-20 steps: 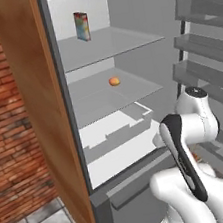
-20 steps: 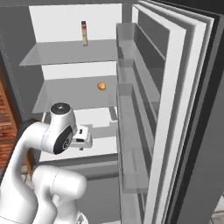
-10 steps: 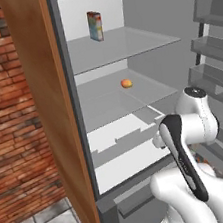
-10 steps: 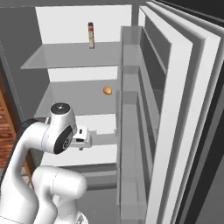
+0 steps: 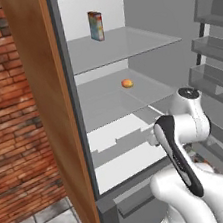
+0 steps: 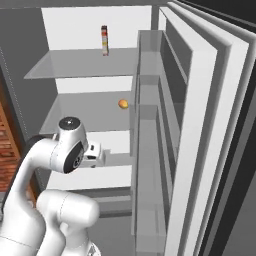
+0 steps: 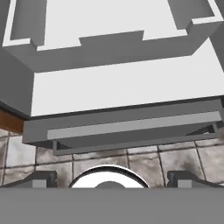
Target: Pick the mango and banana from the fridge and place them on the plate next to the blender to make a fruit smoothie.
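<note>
The fridge point(image 5: 169, 9) stands open, pale grey inside, with glass shelves. The mango point(image 5: 127, 83), small and orange, lies alone on the middle shelf point(image 6: 123, 103), towards the back. My gripper point(image 7: 112, 180) hangs low in front of the fridge, well below the mango. It points down at the white drawer point(image 7: 122, 87) and the floor. Its fingertips point(image 7: 41, 178) are wide apart and nothing is between them, so it is open. The banana, the plate and the blender are out of view.
A small carton point(image 5: 96, 26) stands on the top shelf point(image 6: 104, 40). The open door with its racks point(image 6: 150, 130) lines the right side. A wooden panel point(image 5: 45, 93) and a brick wall point(image 5: 9, 123) stand to the left. Grey tiles point(image 7: 144, 162) lie below.
The whole picture shifted in the first half second, so the base drove a little nearer to the fridge; since then the views hold nearly still. The arm has begun to move slightly.
</note>
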Robot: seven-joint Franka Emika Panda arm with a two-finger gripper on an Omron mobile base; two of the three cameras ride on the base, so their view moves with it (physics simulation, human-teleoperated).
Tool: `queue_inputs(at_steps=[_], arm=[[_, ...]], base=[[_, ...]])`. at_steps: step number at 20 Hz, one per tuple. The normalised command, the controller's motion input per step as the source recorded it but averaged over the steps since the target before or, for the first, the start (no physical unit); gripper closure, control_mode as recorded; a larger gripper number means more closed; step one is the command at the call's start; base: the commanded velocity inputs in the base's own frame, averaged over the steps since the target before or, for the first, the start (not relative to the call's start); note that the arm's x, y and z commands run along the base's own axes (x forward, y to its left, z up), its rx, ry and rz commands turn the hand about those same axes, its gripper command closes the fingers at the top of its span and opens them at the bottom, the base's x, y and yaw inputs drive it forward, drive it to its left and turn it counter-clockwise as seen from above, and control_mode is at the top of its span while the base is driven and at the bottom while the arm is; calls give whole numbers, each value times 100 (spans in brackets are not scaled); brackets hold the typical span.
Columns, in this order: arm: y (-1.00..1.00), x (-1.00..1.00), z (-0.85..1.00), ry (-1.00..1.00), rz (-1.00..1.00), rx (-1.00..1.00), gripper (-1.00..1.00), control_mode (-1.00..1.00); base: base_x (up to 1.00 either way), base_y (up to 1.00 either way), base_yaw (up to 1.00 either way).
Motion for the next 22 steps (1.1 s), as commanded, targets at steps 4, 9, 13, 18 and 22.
queue_inputs(at_steps=[4,9,13,18,22], arm=[[0,100,9,0,-12,0,-100,-100],[0,100,27,-4,-9,-2,-100,-100],[-14,86,64,-5,0,0,-100,-100],[-29,60,61,0,0,0,-100,-100],[-56,44,1,-1,0,0,-100,-100]], base=[[0,0,0],[0,0,0],[0,0,0],[0,0,0],[0,0,0]])
